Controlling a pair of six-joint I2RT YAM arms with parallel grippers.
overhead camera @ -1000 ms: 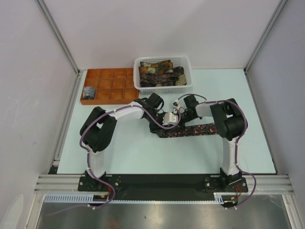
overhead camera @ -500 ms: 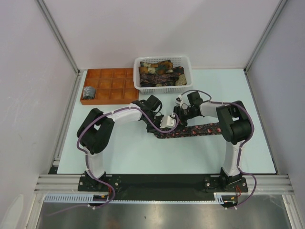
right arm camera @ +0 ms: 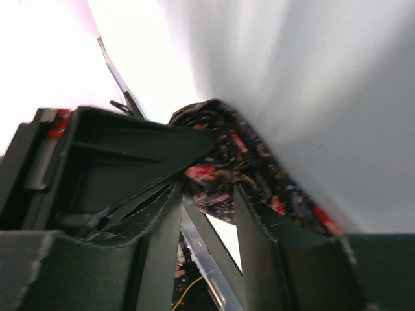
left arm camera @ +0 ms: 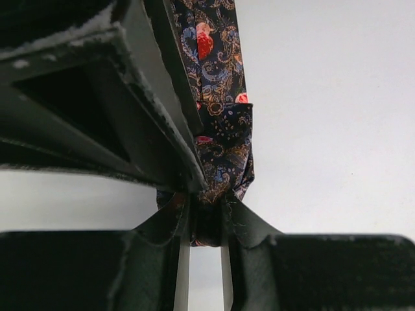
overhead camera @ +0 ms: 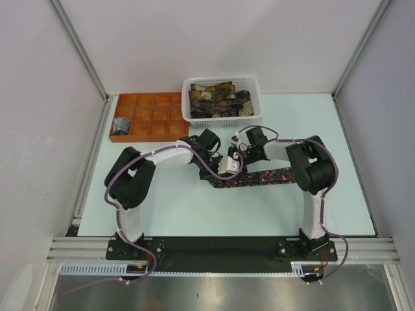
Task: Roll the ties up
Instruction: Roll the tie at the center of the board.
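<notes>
tie runs lengthwise from centre frame toward the right on the bench, its rolled left end pinched in the left gripper's narrowed jaws, the right gripper's jaws part-open, straddling the roll.

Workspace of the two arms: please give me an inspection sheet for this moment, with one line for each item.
Surface: pale table, bare near the arm bases.
Job's things: dark paisley tie lies across the middle, its end pinched and bunched; more ties lie in the white mesh basket; one rolled tie sits in the orange compartment tray.
Clutter: nothing seen.
Grippers: left tool is shut on the dark paisley tie; right tool stands open around the same tie.
Cables: purple cables run along both arms, clear of the fabric.
Surroundings: white enclosure walls, metal frame rails.
</notes>
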